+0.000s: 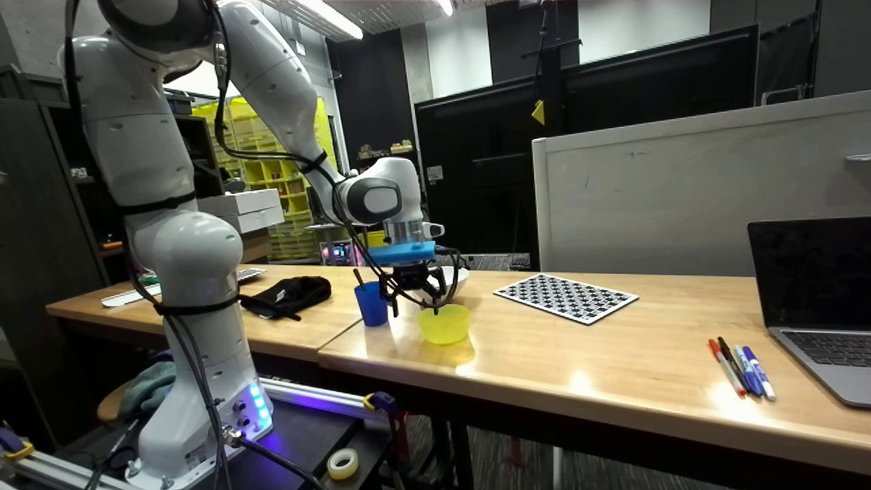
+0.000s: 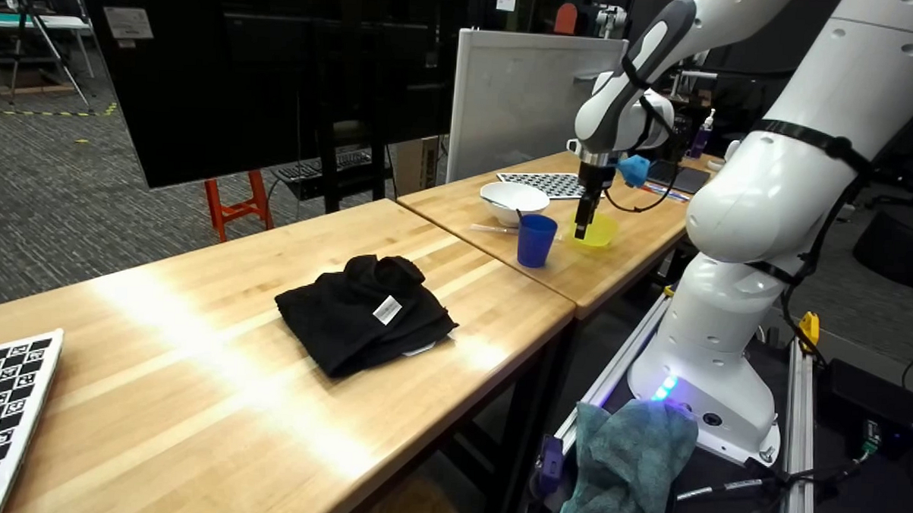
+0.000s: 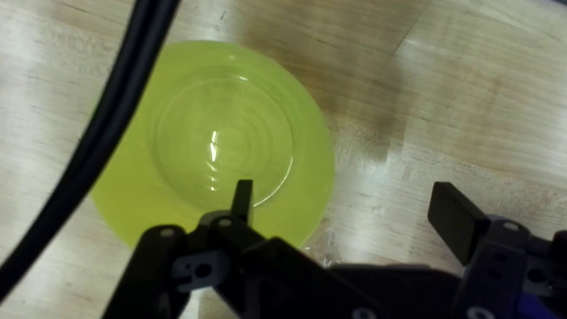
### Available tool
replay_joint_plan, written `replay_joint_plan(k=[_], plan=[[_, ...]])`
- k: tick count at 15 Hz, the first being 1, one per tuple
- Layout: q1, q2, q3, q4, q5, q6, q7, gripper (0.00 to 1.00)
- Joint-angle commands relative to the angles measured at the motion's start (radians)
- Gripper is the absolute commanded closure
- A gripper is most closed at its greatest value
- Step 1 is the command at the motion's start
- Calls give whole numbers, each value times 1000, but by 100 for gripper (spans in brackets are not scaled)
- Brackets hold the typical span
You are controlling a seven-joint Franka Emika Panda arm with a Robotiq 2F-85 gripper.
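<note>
A translucent yellow bowl (image 1: 444, 328) stands on the wooden table below my gripper (image 1: 416, 313). The bowl also shows in an exterior view (image 2: 602, 231) and the wrist view (image 3: 305, 133). My gripper (image 3: 343, 188) is open with nothing between its fingers. In the wrist view one finger is over the bowl's inside near its rim, and the other is outside it above the table; contact cannot be told. A blue cup (image 2: 536, 244) with a dark stick in it stands beside the gripper. A white bowl (image 2: 513, 201) stands behind. A clear wrapper (image 2: 494, 229) lies near the cup.
A black cloth item (image 2: 363, 314) lies on the adjoining table. A checkered board (image 1: 568, 297) lies behind the yellow bowl. Several pens (image 1: 745, 367) and a laptop (image 1: 816, 299) are further along. A whiteboard (image 1: 701, 184) stands at the back. Loose cables (image 3: 97, 128) hang by the gripper.
</note>
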Motion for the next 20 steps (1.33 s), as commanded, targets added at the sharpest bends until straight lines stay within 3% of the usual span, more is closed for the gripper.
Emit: replay_joint_plan(k=[1,6,7,8,10,17,18,20], plan=[[3,69,12,11,67,58,-73,0],[-12,141,37,24,109,107,-114,0],[-15,157,43,30,106,119,-112,25],[-18,167,47,32,103,131,-109,26],[-23,183,58,38,106,149,-109,39],[-23,187,77,56,96,178,-94,92],[-23,187,78,57,94,179,-91,98],[-24,180,74,60,70,167,-67,100]])
